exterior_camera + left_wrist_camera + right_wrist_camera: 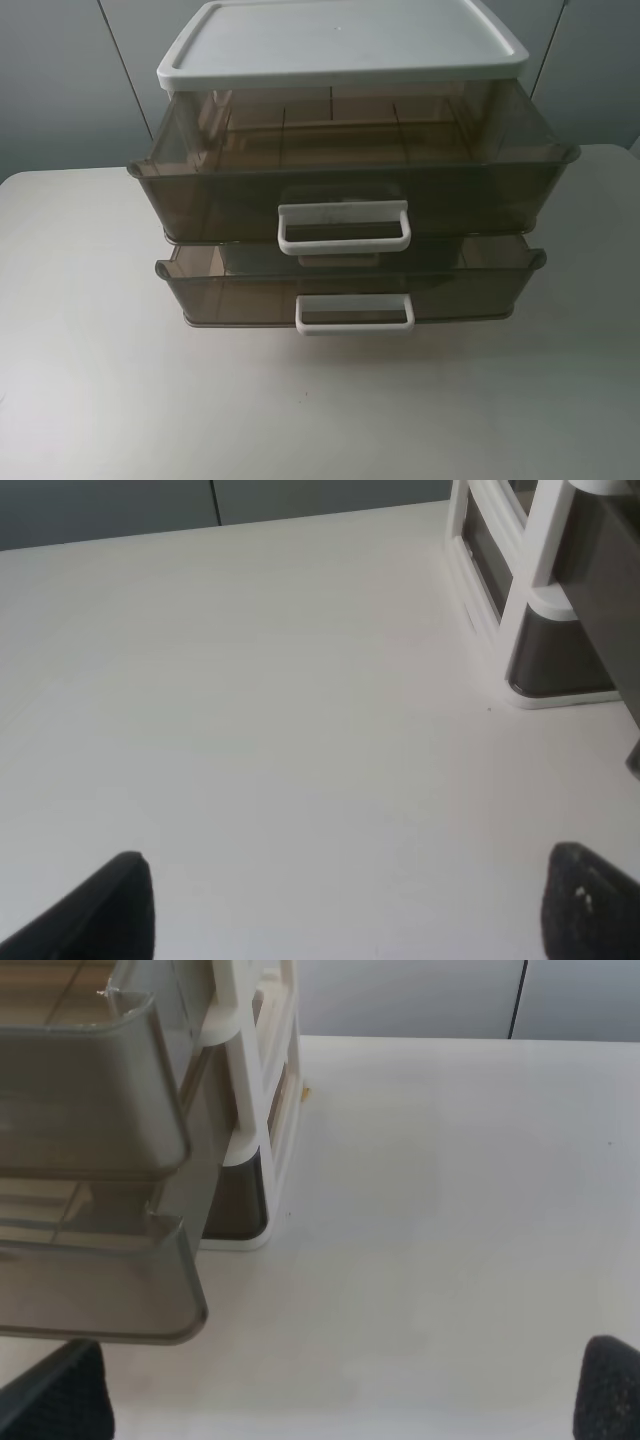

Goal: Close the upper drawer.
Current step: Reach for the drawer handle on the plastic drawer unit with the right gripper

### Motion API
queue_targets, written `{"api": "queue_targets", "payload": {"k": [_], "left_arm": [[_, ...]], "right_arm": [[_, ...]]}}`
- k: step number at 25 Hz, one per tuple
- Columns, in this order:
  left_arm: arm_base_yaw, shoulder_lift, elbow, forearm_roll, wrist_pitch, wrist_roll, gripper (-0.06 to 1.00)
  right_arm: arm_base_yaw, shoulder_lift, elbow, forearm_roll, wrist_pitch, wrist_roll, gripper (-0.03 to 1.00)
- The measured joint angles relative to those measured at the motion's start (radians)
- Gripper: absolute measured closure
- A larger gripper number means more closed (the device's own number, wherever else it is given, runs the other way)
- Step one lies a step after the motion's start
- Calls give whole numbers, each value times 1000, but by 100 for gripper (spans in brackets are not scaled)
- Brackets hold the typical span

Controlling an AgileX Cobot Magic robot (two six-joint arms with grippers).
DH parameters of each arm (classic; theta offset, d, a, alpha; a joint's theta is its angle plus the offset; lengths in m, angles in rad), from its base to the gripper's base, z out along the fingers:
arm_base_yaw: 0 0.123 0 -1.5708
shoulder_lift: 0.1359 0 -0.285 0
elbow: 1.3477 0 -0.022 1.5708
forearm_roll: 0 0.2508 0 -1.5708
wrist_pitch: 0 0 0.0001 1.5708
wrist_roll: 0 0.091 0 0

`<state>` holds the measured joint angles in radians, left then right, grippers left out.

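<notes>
The upper drawer (pixel 220 195), smoky-brown and translucent, stands pulled out from under the white lid (pixel 340 40). Its white loop handle (pixel 343 227) faces the front. Its front corner shows in the right wrist view (pixel 90 1090). Neither gripper shows in the exterior high view. My left gripper (pixel 350 910) is open and empty over bare table, to the left of the unit's white frame (pixel 535 600). My right gripper (pixel 335 1400) is open and empty over the table, off the drawers' right front corner.
The lower drawer (pixel 230 295) with its white handle (pixel 354 313) is also pulled out; it also shows in the right wrist view (pixel 100 1280). The unit stands at the back middle of a white table (pixel 100 400). Grey wall panels stand behind.
</notes>
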<state>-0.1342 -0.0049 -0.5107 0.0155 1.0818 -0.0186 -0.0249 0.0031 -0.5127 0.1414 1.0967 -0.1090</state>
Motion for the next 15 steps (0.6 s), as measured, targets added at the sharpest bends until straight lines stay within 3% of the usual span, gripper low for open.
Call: {"api": "queue_targets", "payload": {"k": [15], "left_arm": [[0, 0, 0, 0, 0, 0, 20]], "right_arm": [[0, 0, 0, 0, 0, 2, 27]]}}
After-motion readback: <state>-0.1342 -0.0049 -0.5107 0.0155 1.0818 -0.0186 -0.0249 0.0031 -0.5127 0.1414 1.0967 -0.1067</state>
